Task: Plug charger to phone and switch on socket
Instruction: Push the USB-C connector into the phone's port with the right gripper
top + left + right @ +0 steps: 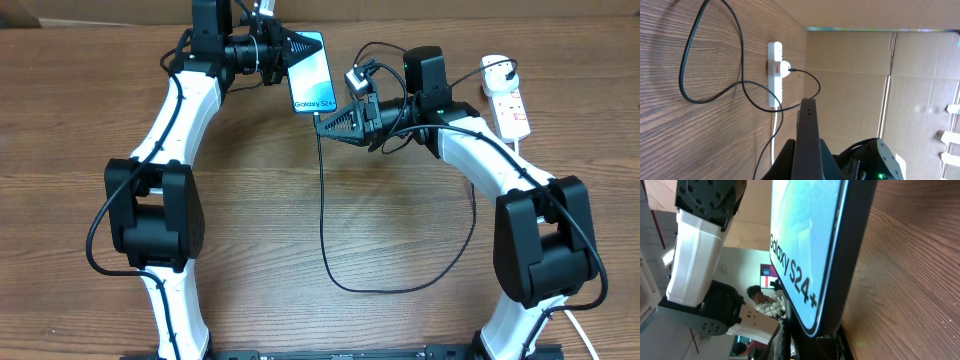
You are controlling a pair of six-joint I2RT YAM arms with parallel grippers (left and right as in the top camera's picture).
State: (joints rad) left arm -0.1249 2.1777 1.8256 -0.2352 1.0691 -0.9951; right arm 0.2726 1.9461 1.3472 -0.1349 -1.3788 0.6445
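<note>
The phone (312,72), its light blue screen reading "Galaxy S24+", is held tilted off the table at the back. My left gripper (293,48) is shut on its upper end. In the left wrist view the phone shows as a dark edge (807,125) between the fingers (807,152). My right gripper (325,120) is at the phone's bottom edge, shut on the tip of the charger. The charger's black cable (324,200) loops across the table to its plug (495,68) in the white socket (512,110). The right wrist view shows the phone screen (805,250) just above the fingers (812,342). The tip itself is hidden.
The socket strip (774,75) lies at the table's far right edge, its thick white cord (774,135) running off toward the front. The cable loop (400,285) lies in the middle front of the table. Cardboard walls (880,75) stand behind the table.
</note>
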